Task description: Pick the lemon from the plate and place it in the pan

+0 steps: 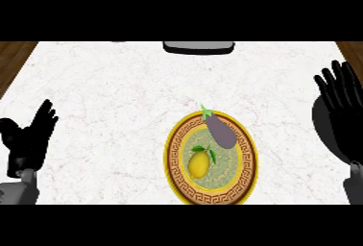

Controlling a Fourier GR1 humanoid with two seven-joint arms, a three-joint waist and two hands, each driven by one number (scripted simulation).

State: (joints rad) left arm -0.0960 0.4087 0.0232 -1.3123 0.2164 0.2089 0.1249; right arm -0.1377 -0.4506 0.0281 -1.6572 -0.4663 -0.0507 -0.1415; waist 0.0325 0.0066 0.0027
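One white marble counter (106, 86) carries one round plate (172, 153), gold-rimmed with a key-pattern band and a pale green centre, which sits right of the counter's middle and close to its near edge. Two things lie on the plate. The one lemon (199, 163), yellow with two small green leaves at its far end, rests in the plate's centre, slightly toward the near side, and no hand touches it. The one purple eggplant (222, 132) lies slanted across the plate's far-right part, its green stalk reaching over the far rim; its body is just beside the lemon's leaves but apart from the fruit itself. One pan (198, 46) shows only as a dark grey rounded shape at the counter's right edge, partly behind the right hand, well apart from the plate. Two black hands are in view. The left hand (28, 139) stands at the counter's left edge, fingers straight and up, holding nothing. The right hand (340, 113) stands at the right edge, fingers spread and up, also holding nothing.
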